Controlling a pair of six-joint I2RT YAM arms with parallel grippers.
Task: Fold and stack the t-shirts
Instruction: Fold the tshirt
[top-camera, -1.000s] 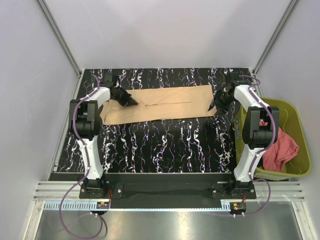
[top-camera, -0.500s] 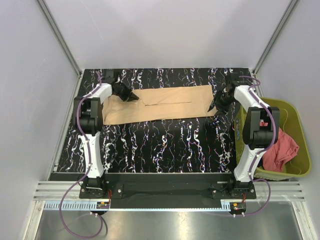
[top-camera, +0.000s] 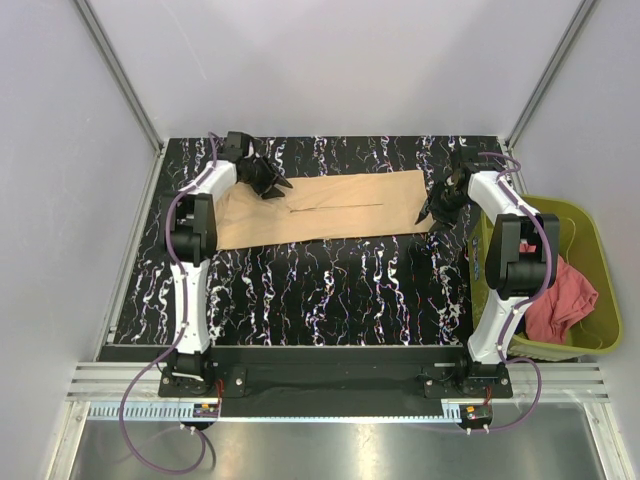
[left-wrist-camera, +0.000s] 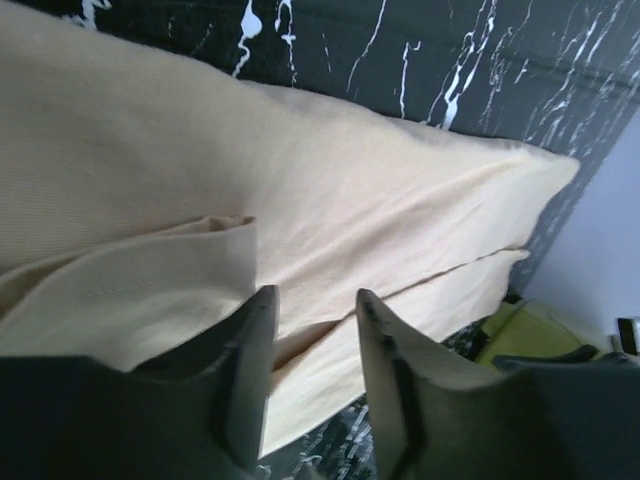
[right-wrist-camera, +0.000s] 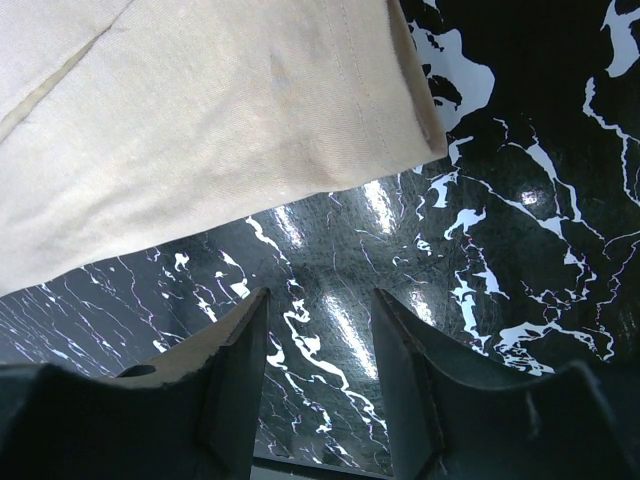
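Cloth first: I see the tan t-shirt (top-camera: 330, 205) lying folded into a long strip across the far half of the black marbled tabletop (top-camera: 330, 290). My left gripper (top-camera: 272, 186) sits over its left end, jaws parted with nothing pinched between them. My right gripper (top-camera: 432, 212) hovers just off the shirt's right edge, jaws apart above the marbled surface. The salmon-red t-shirt (top-camera: 565, 298) lies crumpled in the green bin (top-camera: 608, 318) at the right.

Top external view looks down from above the near edge over the whole black white-veined table (top-camera: 330, 290); both wrist views sit close, sharing with it the flat tan-beige cloth t-shirt (top-camera: 340, 222).
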